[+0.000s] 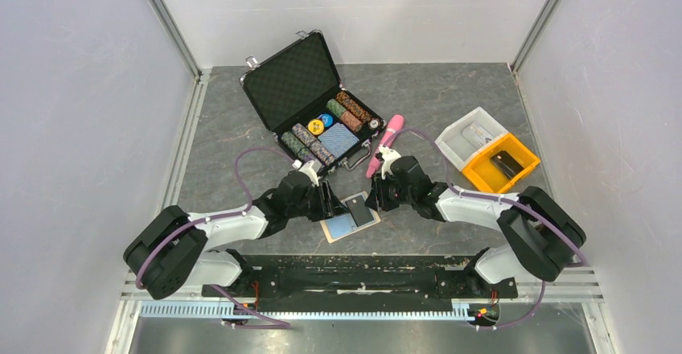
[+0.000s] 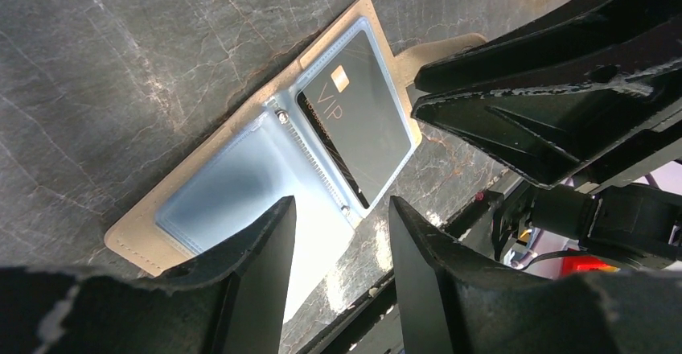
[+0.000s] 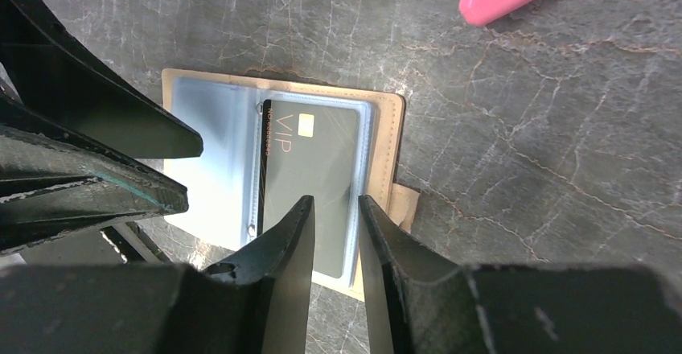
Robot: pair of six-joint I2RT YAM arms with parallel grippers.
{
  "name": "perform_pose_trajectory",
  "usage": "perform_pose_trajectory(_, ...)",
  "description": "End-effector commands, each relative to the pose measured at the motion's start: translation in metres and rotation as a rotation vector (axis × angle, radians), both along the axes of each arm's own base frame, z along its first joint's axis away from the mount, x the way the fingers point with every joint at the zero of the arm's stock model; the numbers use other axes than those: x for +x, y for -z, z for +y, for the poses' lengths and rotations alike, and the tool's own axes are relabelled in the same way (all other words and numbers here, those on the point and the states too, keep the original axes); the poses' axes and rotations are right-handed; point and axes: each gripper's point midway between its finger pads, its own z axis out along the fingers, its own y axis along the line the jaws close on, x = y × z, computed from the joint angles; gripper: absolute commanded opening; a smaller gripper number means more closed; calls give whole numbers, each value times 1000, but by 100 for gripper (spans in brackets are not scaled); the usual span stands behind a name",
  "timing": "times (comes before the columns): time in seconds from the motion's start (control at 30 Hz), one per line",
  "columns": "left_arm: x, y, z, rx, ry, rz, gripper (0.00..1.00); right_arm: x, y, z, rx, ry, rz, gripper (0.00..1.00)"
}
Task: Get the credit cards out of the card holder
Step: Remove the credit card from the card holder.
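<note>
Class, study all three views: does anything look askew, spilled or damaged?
Nothing is spilled or damaged. The chip case and the card holder both lie open and askew to the table edge, a dark card in one sleeve of the holder.

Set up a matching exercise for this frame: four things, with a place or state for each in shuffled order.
Things:
1. holder
2. VIP card
3. pink tool
4. yellow bin

Place or state:
A. holds a black item
B. lies open, tan rim showing
C. tucked in the holder
D. lies to the right of the chip case

Pairs: 1-B, 2-C, 3-D, 4-A
</note>
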Motion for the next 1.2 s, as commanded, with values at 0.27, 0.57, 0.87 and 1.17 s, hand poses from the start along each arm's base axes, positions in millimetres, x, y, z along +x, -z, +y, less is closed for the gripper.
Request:
perform_pose_trajectory(0.27, 7, -10, -10, -53, -15, -11, 53, -4, 8, 12, 34, -51, 23, 23)
perform_pose_trajectory(0.57, 6, -5, -10, -52, -15, -2, 53, -12, 14, 9, 46, -52, 47, 17)
perform_pose_trajectory(0.87, 7, -5, -15, -70, -3, 0, 49, -19, 22, 8, 51, -57, 74, 11)
perform_pose_trajectory(1.17, 10, -2, -22, -79, 13, 7, 39, -20, 25, 6, 44, -57, 83, 6)
